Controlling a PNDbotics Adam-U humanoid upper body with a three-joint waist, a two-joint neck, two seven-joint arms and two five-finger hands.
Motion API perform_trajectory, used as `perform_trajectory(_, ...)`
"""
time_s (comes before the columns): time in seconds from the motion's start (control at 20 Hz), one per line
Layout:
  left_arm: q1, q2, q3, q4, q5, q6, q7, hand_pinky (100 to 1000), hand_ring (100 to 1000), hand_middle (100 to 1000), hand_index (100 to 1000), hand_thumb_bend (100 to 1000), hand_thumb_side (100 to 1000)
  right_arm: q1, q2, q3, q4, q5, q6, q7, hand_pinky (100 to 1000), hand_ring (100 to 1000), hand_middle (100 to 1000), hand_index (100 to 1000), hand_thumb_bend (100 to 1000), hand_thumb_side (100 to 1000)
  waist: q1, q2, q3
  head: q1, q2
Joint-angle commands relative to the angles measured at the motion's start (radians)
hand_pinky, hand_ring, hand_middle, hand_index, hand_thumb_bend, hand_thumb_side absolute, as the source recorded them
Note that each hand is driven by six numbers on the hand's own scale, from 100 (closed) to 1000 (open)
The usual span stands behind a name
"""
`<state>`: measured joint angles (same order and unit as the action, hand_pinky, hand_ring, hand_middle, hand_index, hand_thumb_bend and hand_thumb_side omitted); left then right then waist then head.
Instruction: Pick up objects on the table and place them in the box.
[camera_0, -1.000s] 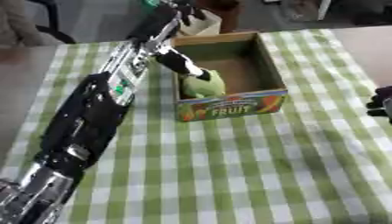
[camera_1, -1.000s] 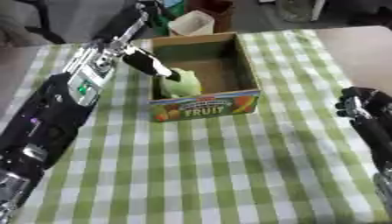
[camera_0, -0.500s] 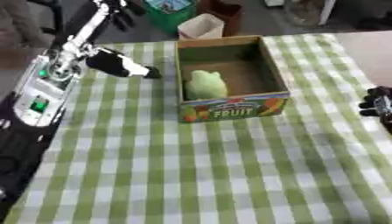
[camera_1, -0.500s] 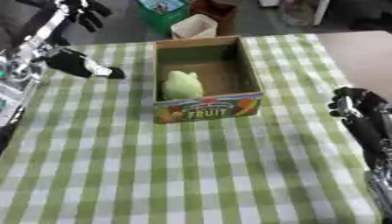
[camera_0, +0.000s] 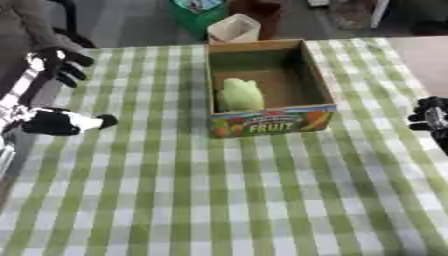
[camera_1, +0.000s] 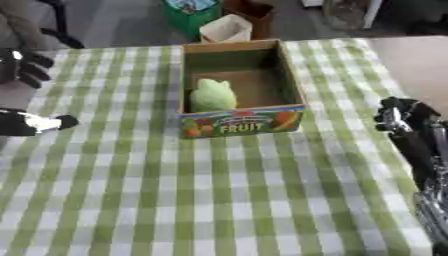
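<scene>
A cardboard box (camera_0: 271, 123) with a fruit print on its front wall stands at the far middle of the green checked table. A pale green rounded object (camera_0: 239, 94) lies inside it against the left wall. My left hand (camera_0: 58, 63) hovers at the table's far left edge, well away from the box, with its dark fingers spread and nothing in them. Its black and white thumb (camera_0: 63, 123) sticks out lower down. At the right edge, level with the box front, my right hand (camera_1: 399, 113) hovers with relaxed fingers and holds nothing.
The checked cloth (camera_0: 227, 200) covers most of the table. Beyond the far edge stand a green bin (camera_0: 194, 10) and a pale paper container (camera_0: 233, 29). The right arm (camera_1: 429, 170) runs along the table's right side.
My left arm has pulled back from over the box to the table's left edge with an open hand. The green object stays in the box. The right hand has hardly moved.
</scene>
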<state>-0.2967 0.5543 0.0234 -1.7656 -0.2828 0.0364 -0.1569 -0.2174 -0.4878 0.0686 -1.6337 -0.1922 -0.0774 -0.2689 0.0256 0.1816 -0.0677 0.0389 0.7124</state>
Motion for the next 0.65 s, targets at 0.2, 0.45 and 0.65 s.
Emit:
perform_trajectory(0.2, 0.061, -0.010, 0.064, -0.045, 0.002, 0.001, -0.006, 608, 647, 674, 740, 781, 100, -0.005, -0.024, -0.012, -0.010, 0.002, -0.001, -0.006, 611, 618, 560, 662, 100, 527, -0.007, -0.016, 0.006, 0.007, 0.031)
perform_trajectory(0.45, 0.078, -0.026, 0.076, -0.048, 0.000, 0.006, -0.003, 606, 647, 673, 738, 780, 100, -0.003, -0.024, -0.011, -0.010, 0.002, 0.001, -0.005, 611, 618, 560, 662, 100, 527, -0.012, -0.017, 0.012, 0.013, 0.047)
perform_trajectory(0.65, 0.082, -0.034, 0.078, -0.048, 0.001, 0.007, -0.002, 604, 646, 672, 737, 782, 100, -0.004, -0.025, -0.010, -0.010, 0.002, 0.002, -0.004, 611, 618, 560, 662, 100, 523, -0.016, -0.018, 0.016, 0.013, 0.052)
